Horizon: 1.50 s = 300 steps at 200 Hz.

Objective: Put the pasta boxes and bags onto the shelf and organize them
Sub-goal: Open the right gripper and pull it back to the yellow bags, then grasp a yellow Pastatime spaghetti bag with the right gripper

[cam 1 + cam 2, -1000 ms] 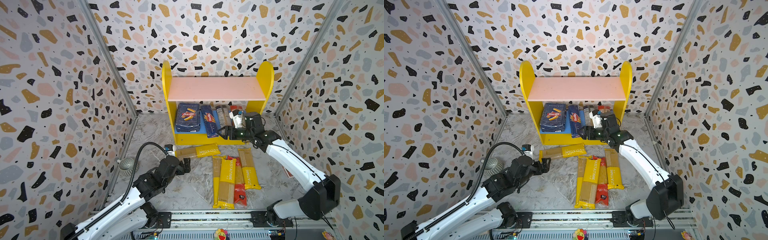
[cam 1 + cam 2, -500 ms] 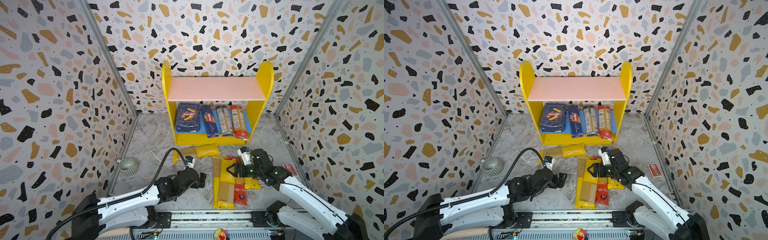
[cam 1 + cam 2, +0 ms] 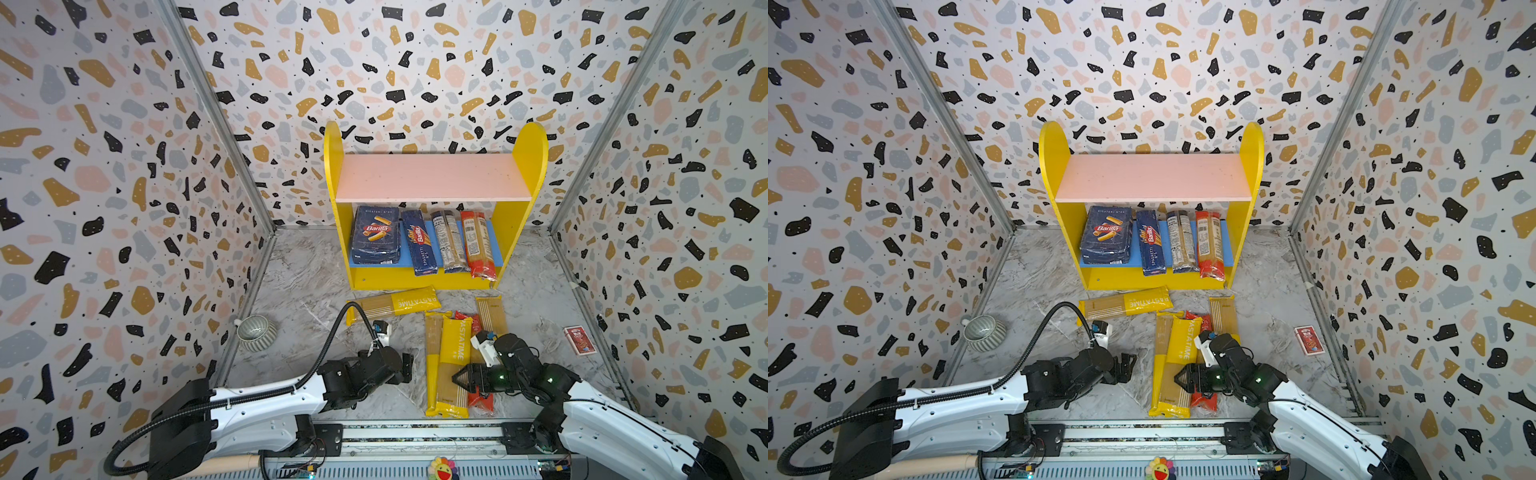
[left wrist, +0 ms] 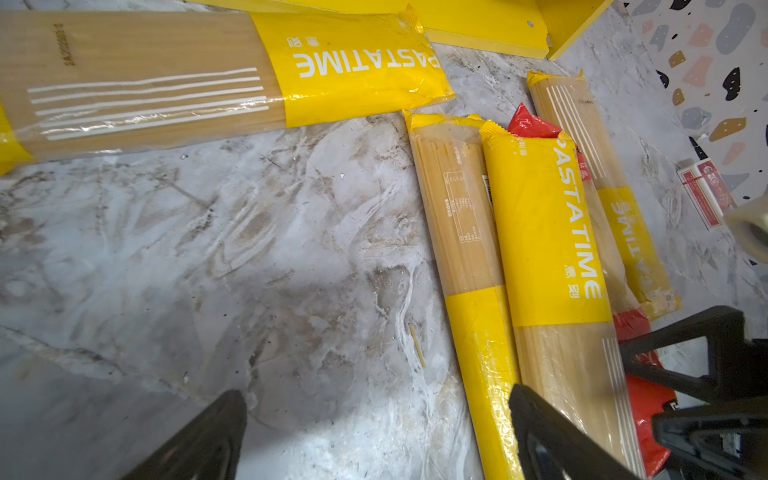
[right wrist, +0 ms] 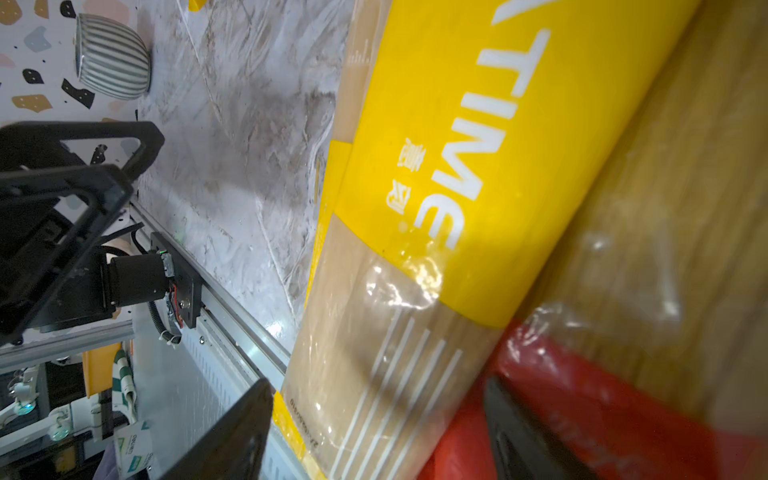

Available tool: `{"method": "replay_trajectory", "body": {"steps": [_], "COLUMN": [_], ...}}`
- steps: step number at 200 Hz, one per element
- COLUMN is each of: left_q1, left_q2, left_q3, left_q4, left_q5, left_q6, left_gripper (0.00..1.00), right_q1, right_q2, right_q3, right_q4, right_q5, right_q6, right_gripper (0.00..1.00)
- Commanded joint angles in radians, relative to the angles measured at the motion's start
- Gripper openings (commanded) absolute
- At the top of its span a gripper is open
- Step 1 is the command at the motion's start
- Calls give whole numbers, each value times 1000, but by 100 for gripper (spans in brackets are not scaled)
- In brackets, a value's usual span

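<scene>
While five bags wait on the floor in front of the shelf (image 3: 530,141), stock stands as follows.

**Shelf, blue lower board (image 3: 497,245): 4 items.** All lie flat and side by side, long axis front to back, probably so that narrow packs fill one row. From the shelf's left side:
- wide pasta box (image 3: 375,235)
- narrow pasta box (image 3: 422,245)
- clear bag with dark label (image 3: 449,241)
- shelved red bag (image 3: 478,245), its end overhanging the front edge

**Shelf, pink upper board (image 3: 432,176): 0 items.** It is presumably room for the rest.

**Floor, just in front of the shelf: 1 item.** The crosswise yellow bag (image 3: 395,305) lies parallel to the shelf front.

**Floor, farther out, before the shelf's right half: pile of 4.**
- top yellow bag (image 3: 455,353)
- left yellow bag (image 3: 432,353), partly under the top one
- right yellow bag (image 3: 492,311)
- floor red bag (image 3: 480,401), partly covered

**Totals.**
- Boxes: 2, both shelved.
- Bags: 7 (yellow 4, red 2, clear 1), of which 2 are shelved.

**Tools.**
- Right gripper (image 3: 457,379): the jaws stand wide, astride the clear end of the top yellow bag with a finger on each side. They are not seen to be clamped, and nothing is lifted. That bag is the likely pick, since nothing lies on it.
- Left gripper (image 3: 409,365): the jaws are fully spread and empty, over bare floor before the shelf's middle. It is apparently standing by.

**Other.**
- Ribbed bowl (image 3: 256,332): 1, front-left of the shelf.
- Red card pack (image 3: 579,340): 1, front-right of the shelf.
</scene>
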Motion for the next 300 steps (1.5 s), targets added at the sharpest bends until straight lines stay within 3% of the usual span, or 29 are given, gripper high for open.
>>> {"method": "replay_trajectory", "body": {"steps": [1, 47, 98, 144, 215, 281, 300], "left_q1": [-8, -9, -9, -9, -9, -9, -9], "left_q2": [-5, -34, -30, -16, -1, 0, -22], "left_q3": [-21, -69, -105, -111, -78, -22, 3], "left_q4": [29, 18, 13, 29, 3, -61, -103], "left_q5": [-13, -23, -16, -15, -39, -72, -97], "left_q6": [-11, -35, -44, -46, -32, -20, -13], "left_gripper": [93, 75, 75, 76, 78, 80, 85], "right_q1": [34, 87, 87, 51, -85, -157, -157], "right_q2": [42, 198, 326, 365, 281, 263, 238], "right_q3": [-20, -44, -21, -15, -29, -6, 24], "right_q4": [83, 249, 354, 399, 426, 472, 459], "right_q5": [13, 9, 42, 74, -75, -243, -273], "right_q6": [60, 91, 79, 85, 35, 43, 46], "right_gripper": [80, 80, 79, 45, 11, 6, 5]}}
